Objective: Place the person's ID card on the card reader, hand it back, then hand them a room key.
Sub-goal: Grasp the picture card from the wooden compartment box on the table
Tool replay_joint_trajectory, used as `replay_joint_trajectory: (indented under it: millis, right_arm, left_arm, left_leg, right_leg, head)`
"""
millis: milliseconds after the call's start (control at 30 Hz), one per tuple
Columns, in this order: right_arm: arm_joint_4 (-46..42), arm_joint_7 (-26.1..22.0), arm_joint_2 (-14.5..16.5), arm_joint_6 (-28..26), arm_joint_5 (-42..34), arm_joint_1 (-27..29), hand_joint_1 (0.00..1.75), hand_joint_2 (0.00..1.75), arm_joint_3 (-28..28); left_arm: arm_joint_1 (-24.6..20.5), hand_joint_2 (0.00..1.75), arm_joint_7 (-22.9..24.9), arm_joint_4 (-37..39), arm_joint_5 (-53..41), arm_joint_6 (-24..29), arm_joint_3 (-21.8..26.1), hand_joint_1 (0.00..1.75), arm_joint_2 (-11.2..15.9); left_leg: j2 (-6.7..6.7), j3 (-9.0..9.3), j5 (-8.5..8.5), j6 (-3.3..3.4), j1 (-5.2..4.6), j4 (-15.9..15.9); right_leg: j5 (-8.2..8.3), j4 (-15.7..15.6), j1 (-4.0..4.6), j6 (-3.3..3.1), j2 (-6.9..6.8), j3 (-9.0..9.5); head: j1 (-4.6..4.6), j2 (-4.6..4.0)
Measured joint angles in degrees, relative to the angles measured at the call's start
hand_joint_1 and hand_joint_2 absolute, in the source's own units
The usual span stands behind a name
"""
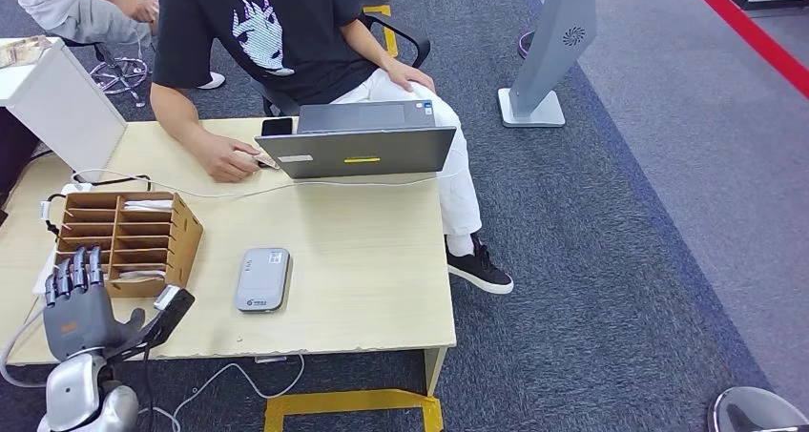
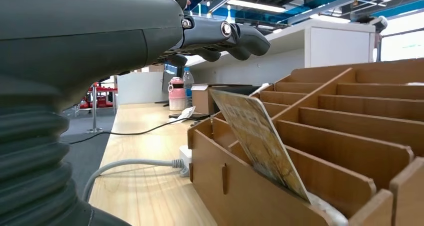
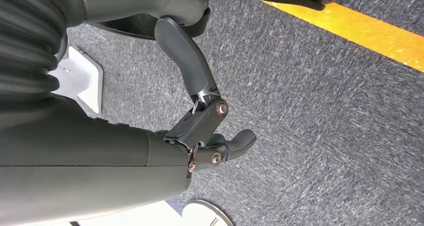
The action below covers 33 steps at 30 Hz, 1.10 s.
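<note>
The grey card reader (image 1: 262, 279) lies flat on the wooden table (image 1: 367, 251), near its front edge. Left of it stands a wooden slotted rack (image 1: 129, 241) with pale cards (image 1: 146, 204) in some slots. My left hand (image 1: 81, 303) hovers at the rack's near corner, fingers straight and apart, holding nothing. In the left wrist view its fingers (image 2: 220, 36) reach above the rack (image 2: 340, 136), where a printed card (image 2: 260, 136) leans in a slot. My right hand (image 3: 210, 136) hangs over the carpet, holding nothing. A seated person's hand (image 1: 227, 155) rests on the table with something small and pale at its fingertips.
An open grey laptop (image 1: 358, 146) and a black phone (image 1: 277, 126) sit at the table's far edge before the person in a black T-shirt. A white box (image 1: 62, 103) stands at the far left. Cables (image 1: 238, 189) run across the table. A grey kiosk stand (image 1: 549, 60) is on the carpet to the right.
</note>
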Motion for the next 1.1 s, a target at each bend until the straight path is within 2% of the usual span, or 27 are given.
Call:
replay_joint_trajectory:
  millis: [400, 433, 533, 567, 1100]
  right_arm:
    - [-0.1, -0.6, 0.0, 0.0, -1.1, -0.6, 0.00, 1.75, -0.8]
    - [-0.1, -0.7, 0.1, 0.0, -1.1, -0.6, 0.00, 1.75, -0.9]
    - [-0.1, -1.0, 0.2, 0.1, -1.2, -0.7, 0.00, 1.75, -1.3]
    - [-0.1, -1.1, 0.2, 0.1, -1.2, -0.7, 0.00, 1.75, -1.3]
    - [-0.1, -1.5, 0.3, 0.1, -1.1, -0.8, 0.00, 1.75, -1.7]
  left_arm:
    - [-3.3, 1.75, -0.6, 3.7, -1.4, 0.1, -0.4, 0.00, -0.7]
    - [-3.5, 1.75, -0.6, 3.8, -1.5, 0.1, -0.5, 0.12, -0.7]
    - [-4.1, 1.75, -0.7, 4.2, -1.7, 0.3, -0.9, 1.43, -0.7]
    - [-4.2, 1.75, -0.7, 4.4, -1.6, 0.4, -1.0, 1.75, -0.7]
    - [-4.5, 1.75, -0.7, 5.0, -0.1, 1.9, -1.5, 1.75, -0.4]
  left_leg:
    - [0.00, 0.01, 0.00, 0.00, 0.00, 0.0]
    - [0.00, 0.01, 0.00, 0.00, 0.00, 0.0]
    - [0.00, 0.00, 0.00, 0.00, 0.00, 0.0]
    - [0.00, 0.00, 0.00, 0.00, 0.00, 0.0]
    - [0.00, 0.00, 0.00, 0.00, 0.00, 0.0]
  right_leg:
    - [0.00, 0.0, 0.00, 0.00, 0.00, 0.00]
    - [0.00, 0.0, 0.00, 0.00, 0.00, 0.00]
    - [0.00, 0.0, 0.00, 0.00, 0.00, 0.00]
    - [0.00, 0.0, 0.00, 0.00, 0.00, -0.01]
    - [0.00, 0.0, 0.00, 0.00, 0.00, 0.00]
  head:
    - [0.01, 0.00]
    - [0.01, 0.00]
    - [0.01, 0.00]
    - [0.01, 0.00]
    - [0.01, 0.00]
